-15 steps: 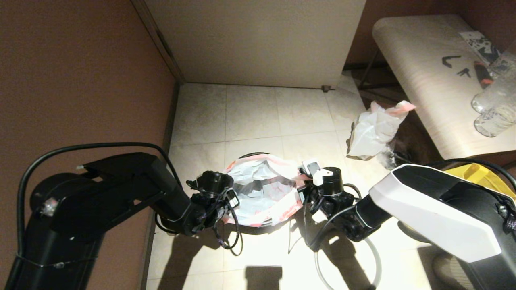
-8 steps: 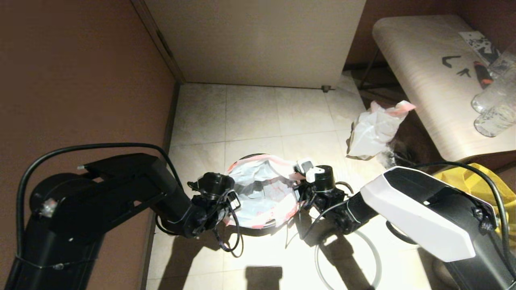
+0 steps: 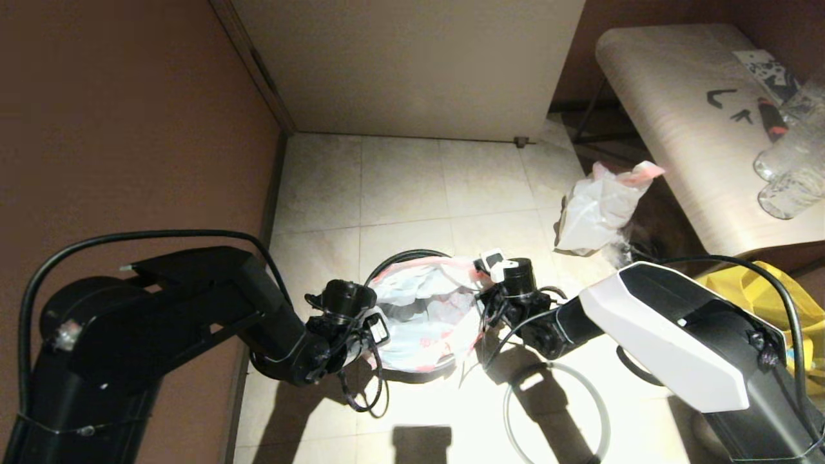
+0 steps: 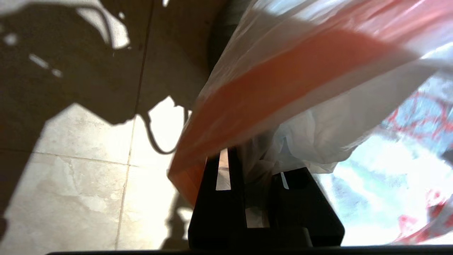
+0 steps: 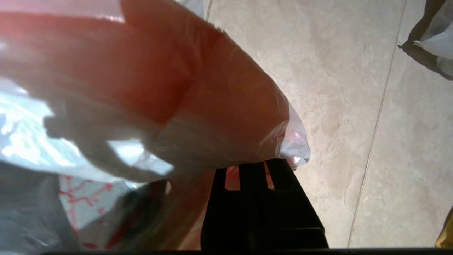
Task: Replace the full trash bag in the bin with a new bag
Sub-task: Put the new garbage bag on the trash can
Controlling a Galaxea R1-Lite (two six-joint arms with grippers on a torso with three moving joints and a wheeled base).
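The new bag, translucent white with red line print and a pink-red edge, hangs spread open over the black bin; only the bin's back rim shows behind it. My left gripper is shut on the bag's left edge, and the left wrist view shows plastic bunched between the fingers. My right gripper is shut on the right edge, where the pink band drapes over the fingertips. The full trash bag, whitish with a pink top, sits on the floor at the right, also in the right wrist view.
A thin grey ring lies on the tiles in front of the bin, to its right. A pale table with clear bottles stands at the right. A yellow tote is behind my right arm. A brown wall closes the left.
Both grippers have come slightly closer together, and the right one lower, with the bag. The bag's mouth is narrower and sits deeper, and more of the bin's back rim now shows.
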